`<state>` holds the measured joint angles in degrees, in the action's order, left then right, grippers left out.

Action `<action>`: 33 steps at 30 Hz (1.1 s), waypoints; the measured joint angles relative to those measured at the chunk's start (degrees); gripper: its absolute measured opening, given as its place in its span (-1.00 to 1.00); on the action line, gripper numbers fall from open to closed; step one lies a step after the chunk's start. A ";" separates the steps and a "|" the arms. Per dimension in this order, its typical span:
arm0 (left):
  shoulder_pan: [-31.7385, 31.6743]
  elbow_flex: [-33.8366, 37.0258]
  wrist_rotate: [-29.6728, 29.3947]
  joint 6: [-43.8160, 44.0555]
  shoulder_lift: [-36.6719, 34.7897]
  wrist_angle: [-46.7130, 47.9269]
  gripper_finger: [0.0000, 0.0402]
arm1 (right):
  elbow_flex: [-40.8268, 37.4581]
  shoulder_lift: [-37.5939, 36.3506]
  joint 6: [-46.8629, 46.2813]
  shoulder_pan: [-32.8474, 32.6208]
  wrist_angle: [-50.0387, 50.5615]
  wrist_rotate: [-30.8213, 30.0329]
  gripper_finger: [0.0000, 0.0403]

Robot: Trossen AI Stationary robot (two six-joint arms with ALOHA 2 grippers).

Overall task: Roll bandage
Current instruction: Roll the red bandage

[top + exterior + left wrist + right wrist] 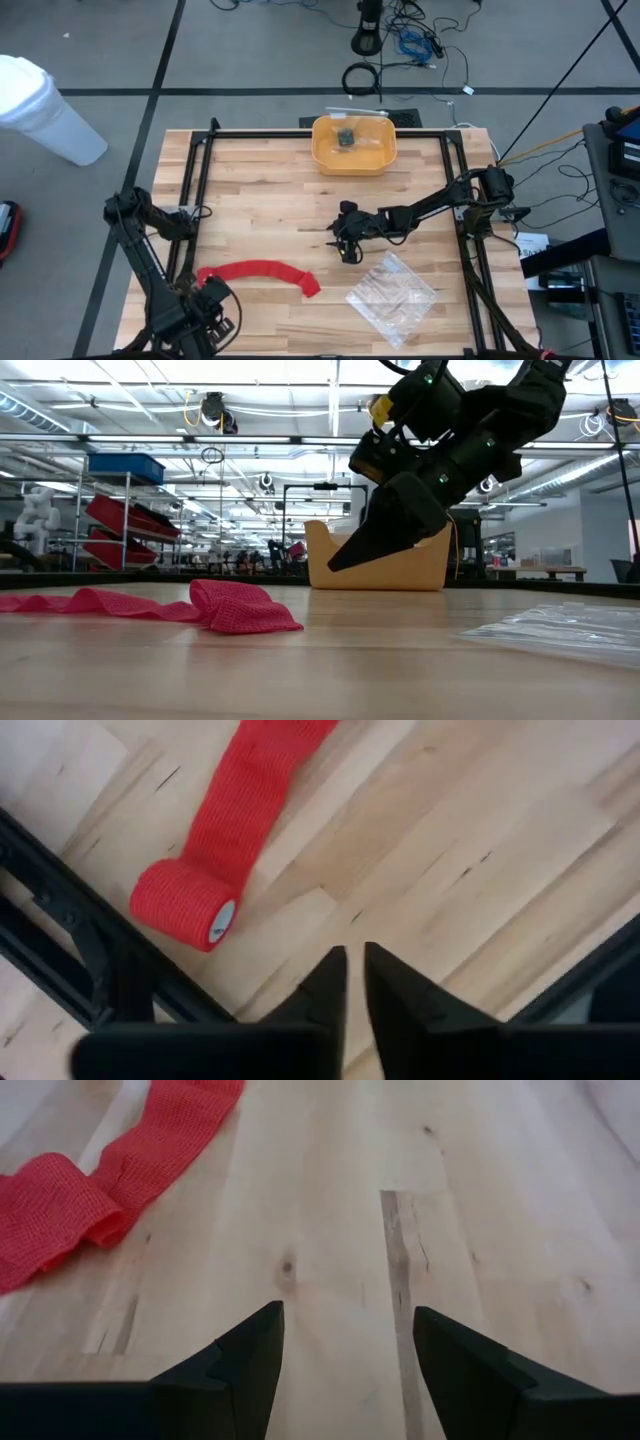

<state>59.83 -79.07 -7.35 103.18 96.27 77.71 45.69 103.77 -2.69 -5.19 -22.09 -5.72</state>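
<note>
The red bandage (258, 272) lies on the table near its front left, as a curved strip. Its left end is a small roll (180, 905) lying on its side beside the black frame rail. Its right end (60, 1210) is crumpled and folded over; it also shows in the low view (235, 610). My left gripper (355, 985) is shut and empty, just nearer the front edge than the roll. My right gripper (345, 1345) is open and empty, low over the middle of the table (347, 250), to the right of the bandage's crumpled end.
A clear crinkled plastic bag (392, 293) lies at the front right, close to my right gripper. A yellow bin (354, 144) stands at the far edge. Black frame rails (195, 190) run along the table's left, right and far sides.
</note>
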 joint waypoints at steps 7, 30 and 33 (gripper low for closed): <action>0.41 0.02 2.96 0.00 5.62 3.26 -0.19 | 0.00 0.00 2.08 -0.01 -0.02 -0.31 0.04; 4.37 2.44 5.84 -12.11 24.69 12.28 0.25 | 0.00 -0.02 1.91 -0.02 0.04 -0.24 0.04; 4.37 3.00 5.67 -12.06 25.07 12.31 0.25 | 0.00 -0.02 1.90 -0.04 0.04 -0.24 0.04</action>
<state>64.20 -76.07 -1.69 91.11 121.34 90.03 45.69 103.74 -0.79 -5.24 -22.04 -5.96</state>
